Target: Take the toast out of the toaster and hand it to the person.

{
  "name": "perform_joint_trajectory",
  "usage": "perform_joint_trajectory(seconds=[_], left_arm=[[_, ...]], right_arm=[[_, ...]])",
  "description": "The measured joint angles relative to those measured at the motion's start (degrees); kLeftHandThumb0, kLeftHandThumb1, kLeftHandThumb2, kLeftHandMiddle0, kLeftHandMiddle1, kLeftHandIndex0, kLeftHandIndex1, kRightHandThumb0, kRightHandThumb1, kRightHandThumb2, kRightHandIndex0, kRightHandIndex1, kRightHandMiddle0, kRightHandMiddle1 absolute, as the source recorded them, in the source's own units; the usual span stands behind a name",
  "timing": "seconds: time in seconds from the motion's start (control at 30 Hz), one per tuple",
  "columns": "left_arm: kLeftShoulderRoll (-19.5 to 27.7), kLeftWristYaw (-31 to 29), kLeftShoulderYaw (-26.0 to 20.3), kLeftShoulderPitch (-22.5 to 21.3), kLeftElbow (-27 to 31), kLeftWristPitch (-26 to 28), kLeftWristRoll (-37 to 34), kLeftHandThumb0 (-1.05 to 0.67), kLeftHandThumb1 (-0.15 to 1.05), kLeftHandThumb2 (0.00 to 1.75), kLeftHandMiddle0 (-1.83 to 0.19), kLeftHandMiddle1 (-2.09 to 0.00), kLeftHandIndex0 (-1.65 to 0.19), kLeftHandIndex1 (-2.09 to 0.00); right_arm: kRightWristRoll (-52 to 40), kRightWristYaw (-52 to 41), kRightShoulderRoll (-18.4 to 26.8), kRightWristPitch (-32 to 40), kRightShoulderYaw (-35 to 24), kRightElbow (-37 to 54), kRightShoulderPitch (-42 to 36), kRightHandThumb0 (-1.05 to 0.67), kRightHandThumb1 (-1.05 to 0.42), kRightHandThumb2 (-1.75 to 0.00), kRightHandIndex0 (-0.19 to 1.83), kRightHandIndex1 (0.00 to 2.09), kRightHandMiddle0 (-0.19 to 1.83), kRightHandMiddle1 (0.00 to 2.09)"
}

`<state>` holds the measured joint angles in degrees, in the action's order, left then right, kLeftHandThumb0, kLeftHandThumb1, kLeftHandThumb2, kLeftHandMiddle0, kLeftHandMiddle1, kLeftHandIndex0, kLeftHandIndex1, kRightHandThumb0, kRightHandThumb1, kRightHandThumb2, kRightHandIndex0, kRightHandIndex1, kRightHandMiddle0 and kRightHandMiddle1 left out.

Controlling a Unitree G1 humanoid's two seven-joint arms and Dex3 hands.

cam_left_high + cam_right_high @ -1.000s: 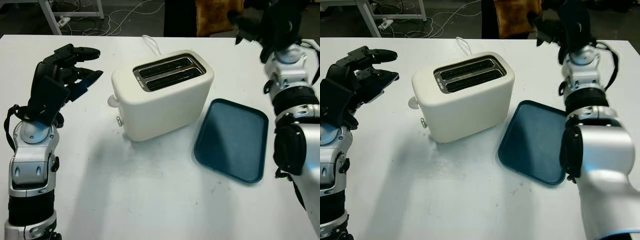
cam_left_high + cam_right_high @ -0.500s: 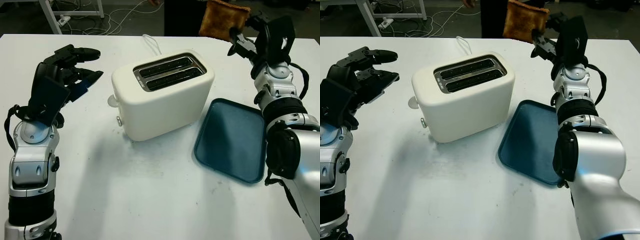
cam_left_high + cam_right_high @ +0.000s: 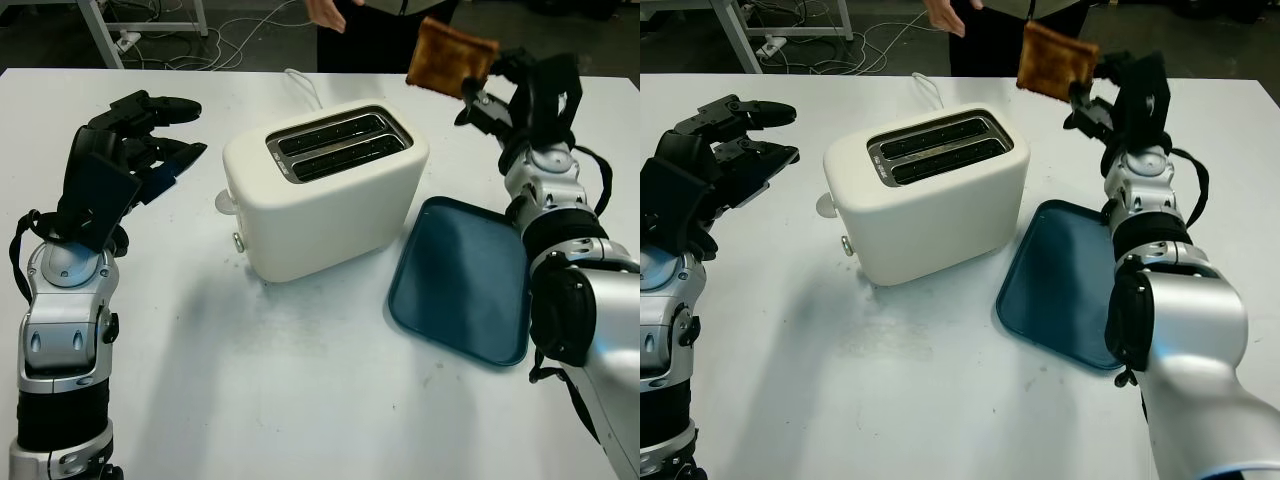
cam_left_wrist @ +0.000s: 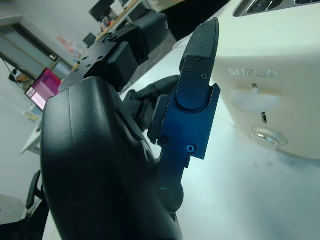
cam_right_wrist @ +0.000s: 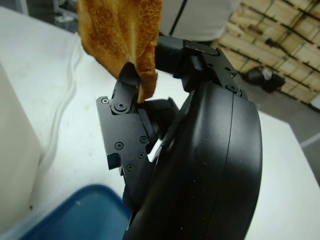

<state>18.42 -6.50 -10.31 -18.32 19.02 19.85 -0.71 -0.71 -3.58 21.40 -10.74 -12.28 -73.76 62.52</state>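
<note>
Up near the far right corner of the desk (image 3: 250, 400), the right hand (image 3: 500, 95) pinches one slice of toast (image 3: 450, 55) by its lower edge and holds it in the air, beyond the toaster and well clear of its slots. The slice is browned and tilts a little. In the right wrist view the toast (image 5: 122, 35) stands up out of the black fingers (image 5: 125, 85), which clamp it from both sides.

One cream toaster (image 3: 325, 190) sits at the middle of the desk with two dark slots on top, and a white cord (image 3: 300, 85) runs from behind it toward the far edge. Just beside it, toward the right edge, lies one dark blue tray (image 3: 465, 280), bare and flat on the surface.

The left hand (image 3: 140, 130) is open and hangs above the desk near the left edge, apart from the toaster. Its wrist view shows the toaster's front close up, with a round lever knob (image 4: 252, 97) and a small metal button (image 4: 267, 137) below it.

At the far edge a person stands in a light top and dark trousers, one hand (image 3: 325, 12) reaching in above the desk, not touching the toast.

White and faintly scuffed, the desk stands on a dark floor where loose cables (image 3: 235, 40) trail by a white metal frame (image 3: 105, 30). The right wrist view shows stacked wooden pallets (image 5: 280, 45) in the background.
</note>
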Motion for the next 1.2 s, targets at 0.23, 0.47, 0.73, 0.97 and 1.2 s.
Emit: perform_joint_trajectory(seconds=[0.23, 0.47, 0.73, 0.97, 1.2], left_arm=[[0.0, 0.0, 0.0, 0.0, 0.1, 0.0, 0.0, -0.52, 0.87, 0.0, -0.56, -0.97, -0.63, -0.63], [0.0, -0.2, -0.2, 0.0, 0.1, 0.1, 0.0, -0.52, 0.87, 0.0, -0.56, -0.97, -0.62, -0.63], [0.0, -0.5, -0.2, 0.0, 0.2, 0.8, 0.0, -0.54, 0.87, 0.0, -0.54, -0.98, -0.61, -0.63], [0.0, -0.5, -0.2, 0.0, 0.2, 0.8, 0.0, -0.54, 0.87, 0.0, -0.55, -0.98, -0.61, -0.64], [0.0, -0.5, -0.2, 0.0, 0.2, 0.8, 0.0, -0.55, 0.87, 0.0, -0.55, -0.99, -0.61, -0.65]], right_arm=[[0.5, 1.3, -0.5, 1.6, 0.9, -0.1, -0.7, -0.12, -0.92, -0.54, 0.67, 1.75, 0.37, 1.75], [0.3, 0.3, -0.9, 1.6, 0.8, -0.1, -3.5, -0.11, -0.92, -0.53, 0.72, 1.75, 0.39, 1.75], [-0.4, -0.2, -0.9, 1.6, 0.1, 0.0, -3.5, -0.12, -0.92, -0.54, 0.64, 1.75, 0.32, 1.75], [-0.4, -0.3, -0.9, 1.6, 0.1, 0.0, -3.4, -0.1, -0.92, -0.55, 0.67, 1.75, 0.37, 1.75], [-0.4, 0.8, -0.9, 1.8, 0.2, 0.0, -3.1, -0.1, -0.92, -0.57, 0.65, 1.75, 0.34, 1.75]])
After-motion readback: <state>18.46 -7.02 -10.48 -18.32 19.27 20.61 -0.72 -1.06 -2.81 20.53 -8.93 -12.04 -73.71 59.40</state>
